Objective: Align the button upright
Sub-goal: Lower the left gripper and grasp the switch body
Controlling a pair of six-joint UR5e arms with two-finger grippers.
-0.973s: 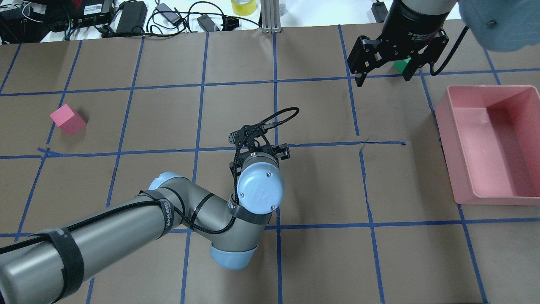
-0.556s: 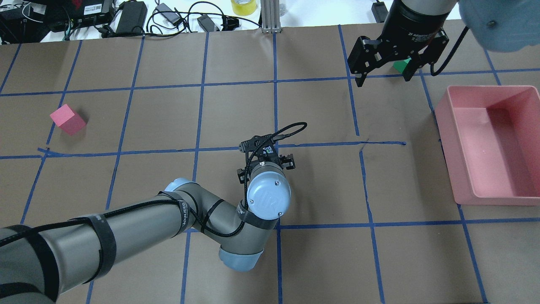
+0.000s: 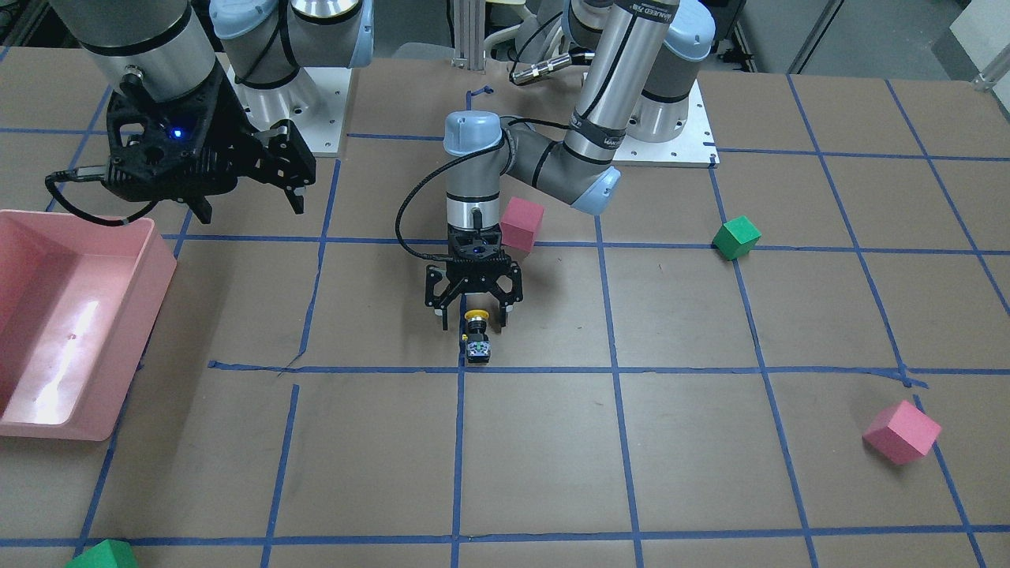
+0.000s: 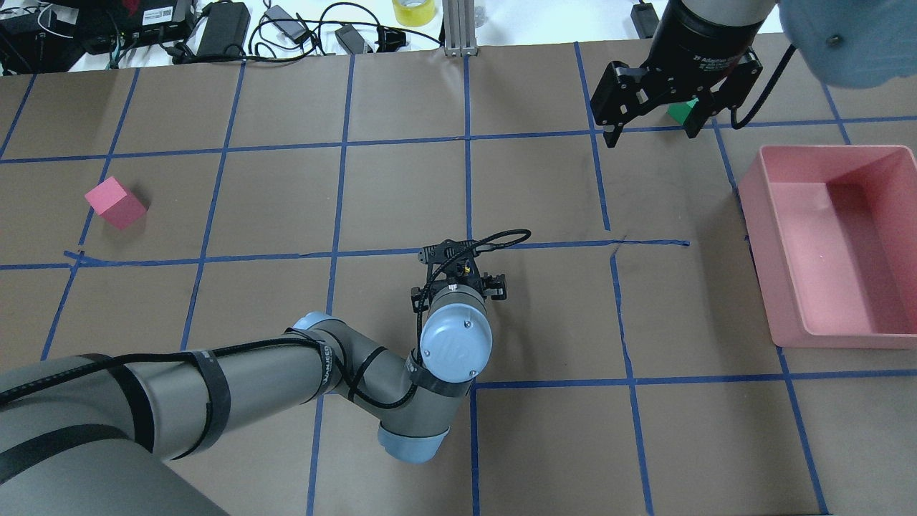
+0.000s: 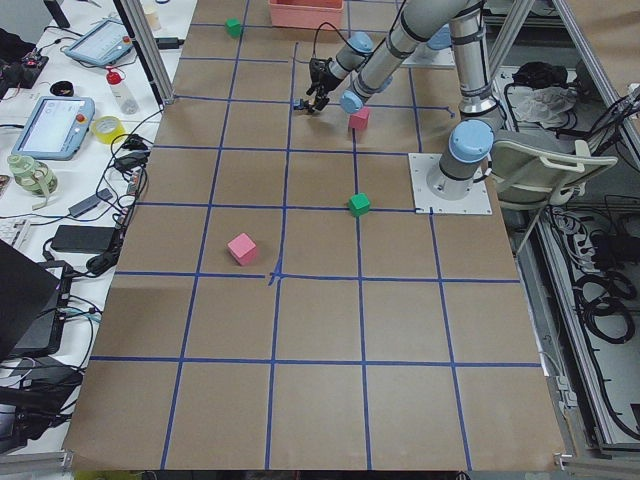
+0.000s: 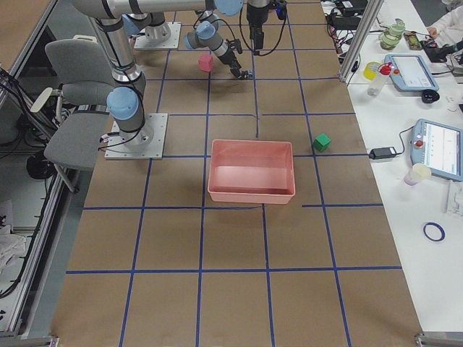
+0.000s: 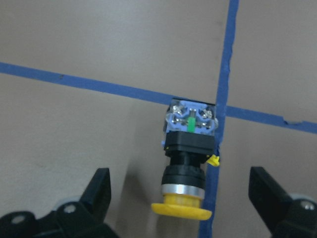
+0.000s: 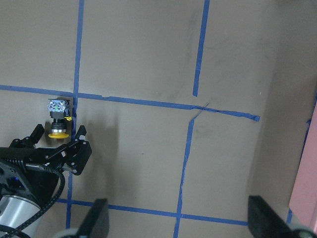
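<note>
The left tool [image 3: 474,322] is pointed down at a slant from a tilted wrist, with its black fingers spread wide and nothing gripped. The button [image 7: 190,148] is laid on its side on the bench [image 3: 552,457], at a crossing of blue tape lines [image 7: 99,85]. Its round yellow cap is flanked by the fingers and is not touched by them. Behind the cap are seen a silvery collar, a black ribbed body and a bluish contact base with bright screws. The right tool [image 4: 651,136] is held high, likewise spread and empty, near a glossy pink tray [image 4: 761,236]. The bench is covered in matte brown paper.
</note>
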